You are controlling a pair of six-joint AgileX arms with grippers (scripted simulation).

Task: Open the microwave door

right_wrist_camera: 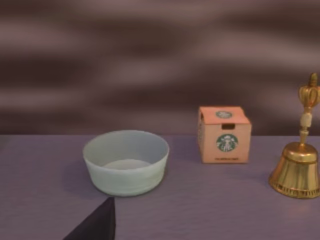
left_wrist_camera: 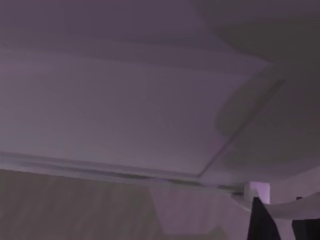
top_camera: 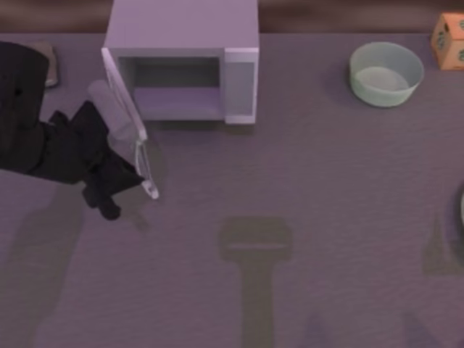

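The orange box (right_wrist_camera: 224, 134) carries a green round logo; its lettering cannot be read. The microwave (top_camera: 183, 43) sits at the table's (top_camera: 326, 217) far left, its microwave door (top_camera: 130, 127) swung wide open. The left hand (top_camera: 134, 181) is at the door's free edge; whether it grips cannot be told. The right hand is out of the top view.
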